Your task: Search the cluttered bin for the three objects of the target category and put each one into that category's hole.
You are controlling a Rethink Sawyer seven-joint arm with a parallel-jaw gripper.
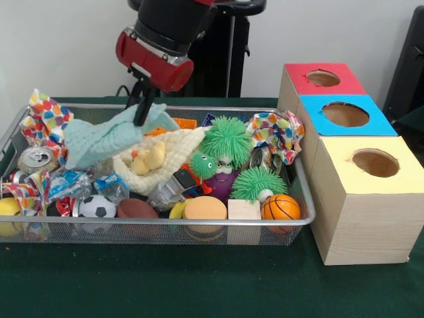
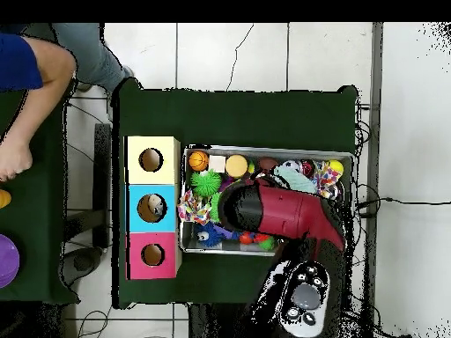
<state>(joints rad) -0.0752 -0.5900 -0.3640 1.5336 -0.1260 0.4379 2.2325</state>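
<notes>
Wire-mesh bin [image 1: 199,233], silver, shallow and rectangular, sits on the green table [image 1: 165,285] just beside the three wooden boxes and is wider than their row. In the front view it is heaped with clutter: a mint cloth [image 1: 99,139], a cream cloth [image 1: 165,156], three green spiky balls, the largest [image 1: 226,139] right of the bin's middle, a small basketball [image 1: 280,207] at the corner nearest the yellow-topped box [image 1: 371,192], a soccer ball [image 1: 97,207], a brown football [image 1: 137,209], a can [image 1: 36,159] and spotted wrappers [image 1: 46,118]. The hole [image 1: 323,78] is a round opening in the red top of the box farthest from the camera, beyond the blue-topped box [image 1: 344,116]. The gripper [image 1: 142,114] hangs from the red and black arm over the bin's far side, its dark tips pinching the mint cloth.

Seen from overhead, the arm [image 2: 282,214] covers much of the bin [image 2: 264,150], hiding the gripper. The red-topped box's hole [image 2: 152,255] lies beside the bin's corner. A person's arm [image 2: 31,97] shows well apart from the bin.
</notes>
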